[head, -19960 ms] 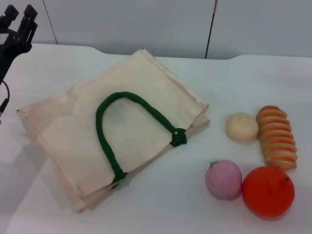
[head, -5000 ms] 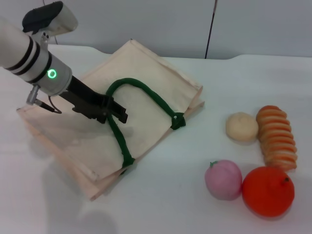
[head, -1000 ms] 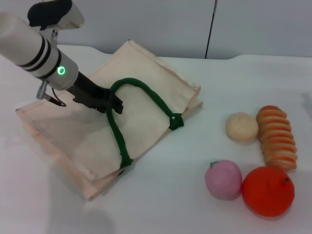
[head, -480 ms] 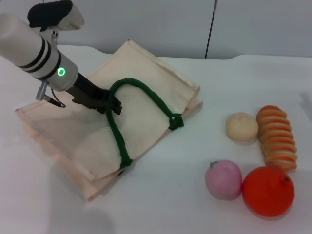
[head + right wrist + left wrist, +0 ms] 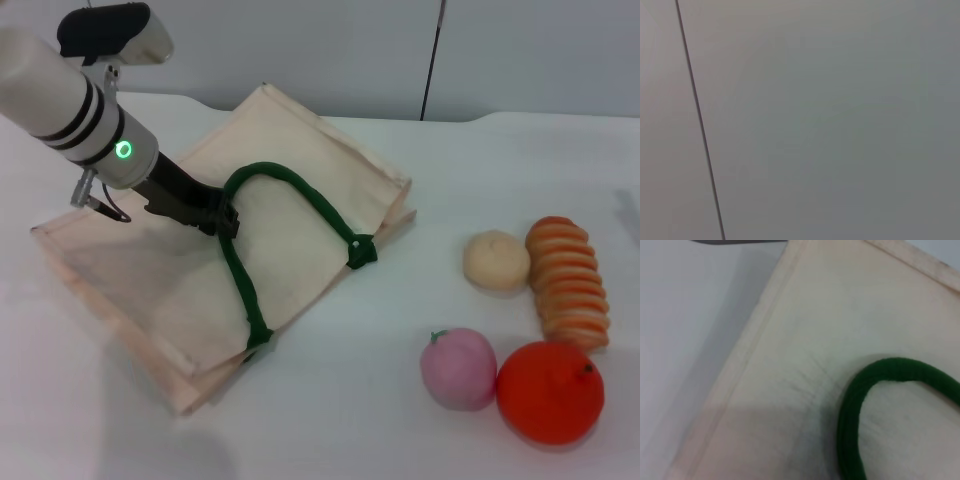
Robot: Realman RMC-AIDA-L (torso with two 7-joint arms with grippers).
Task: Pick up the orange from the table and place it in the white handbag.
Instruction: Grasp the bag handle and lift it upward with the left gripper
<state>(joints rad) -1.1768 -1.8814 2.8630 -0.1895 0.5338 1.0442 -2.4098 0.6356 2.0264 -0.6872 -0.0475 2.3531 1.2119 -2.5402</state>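
The left tool [image 5: 222,217] is closing on the green handle [image 5: 300,197] of the white bag [image 5: 150,270], probably to open its mouth. The orange [image 5: 550,392] is sitting on the bench [image 5: 350,420], well apart, beside the pink fruit [image 5: 458,368]. The right tool is out of sight.

Cloth bag, smooth tabletop

The white handbag [image 5: 290,180] was matt woven cloth with green rope-like handles [image 5: 300,195]; the table [image 5: 380,400] looked smooth and matt; the orange [image 5: 550,392] looked slightly glossy.
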